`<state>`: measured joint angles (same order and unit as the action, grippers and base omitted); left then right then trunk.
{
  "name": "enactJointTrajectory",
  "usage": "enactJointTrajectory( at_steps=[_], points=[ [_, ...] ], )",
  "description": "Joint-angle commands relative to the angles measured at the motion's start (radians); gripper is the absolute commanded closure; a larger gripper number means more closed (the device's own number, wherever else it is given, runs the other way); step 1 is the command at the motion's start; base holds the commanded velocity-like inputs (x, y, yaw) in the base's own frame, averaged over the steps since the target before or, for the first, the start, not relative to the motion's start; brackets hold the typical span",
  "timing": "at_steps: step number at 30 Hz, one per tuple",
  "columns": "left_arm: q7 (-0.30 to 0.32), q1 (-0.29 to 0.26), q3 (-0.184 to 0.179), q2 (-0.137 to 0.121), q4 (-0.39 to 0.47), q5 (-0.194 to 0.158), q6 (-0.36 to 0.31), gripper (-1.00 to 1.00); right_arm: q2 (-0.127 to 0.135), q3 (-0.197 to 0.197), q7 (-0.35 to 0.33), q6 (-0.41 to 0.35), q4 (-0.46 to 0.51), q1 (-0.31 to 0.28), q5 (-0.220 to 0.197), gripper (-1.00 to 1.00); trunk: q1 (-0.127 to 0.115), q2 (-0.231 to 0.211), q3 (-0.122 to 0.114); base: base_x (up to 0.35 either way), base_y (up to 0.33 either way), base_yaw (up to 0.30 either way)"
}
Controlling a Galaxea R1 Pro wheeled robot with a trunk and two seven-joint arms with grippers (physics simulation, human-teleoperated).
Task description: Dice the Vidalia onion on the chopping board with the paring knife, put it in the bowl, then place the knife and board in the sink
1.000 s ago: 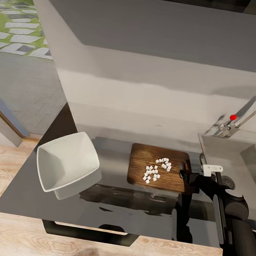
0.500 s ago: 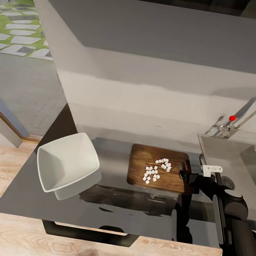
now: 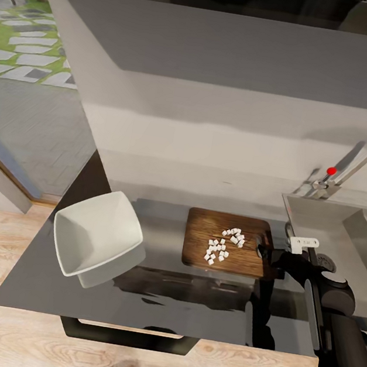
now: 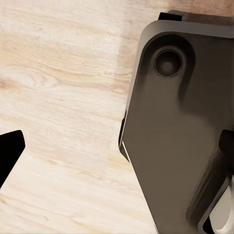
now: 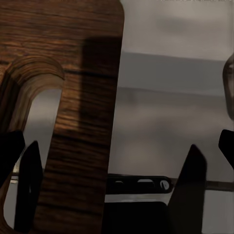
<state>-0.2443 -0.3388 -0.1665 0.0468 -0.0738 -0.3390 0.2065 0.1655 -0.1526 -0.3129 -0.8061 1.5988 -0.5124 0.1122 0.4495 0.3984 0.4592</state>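
Right wrist: chopping board (image 5: 63, 97) between open tool (image 5: 111, 187).

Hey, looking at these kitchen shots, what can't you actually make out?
- Sink, head view: basin cut off by the picture's edge, so its contents are hidden.
- Right gripper, head view: too dark and small to read; in the right wrist view its jaws stand spread across the chopping board edge.
- Diced onion, head view: cubes too small to count.
- Left gripper, left wrist view: jaws cut off.
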Motion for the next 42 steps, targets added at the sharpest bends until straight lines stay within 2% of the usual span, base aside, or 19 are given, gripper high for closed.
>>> enactJointTrajectory(
  at_steps=[1, 15, 42],
  points=[
    [-0.001, -0.002, -0.008, 0.001, -0.004, -0.008, 0.007, -1.00, 0.000, -0.001, -0.009, -0.004, 0.001, -0.001, 0.011, -1.00, 0.001, 0.002, 0.001, 0.000, 0.000, 0.000],
    [-0.001, -0.002, -0.008, 0.001, -0.004, -0.008, 0.007, -1.00, -0.001, 0.001, -0.009, -0.004, 0.001, 0.000, 0.011, -1.00, 0.001, 0.002, -0.007, 0.000, 0.000, 0.000],
    [-0.001, -0.002, -0.008, 0.001, -0.004, -0.008, 0.007, -1.00, -0.001, 0.001, -0.011, -0.005, 0.001, 0.000, 0.011, -1.00, 0.001, 0.002, -0.008, 0.000, 0.000, 0.000]
  ],
)
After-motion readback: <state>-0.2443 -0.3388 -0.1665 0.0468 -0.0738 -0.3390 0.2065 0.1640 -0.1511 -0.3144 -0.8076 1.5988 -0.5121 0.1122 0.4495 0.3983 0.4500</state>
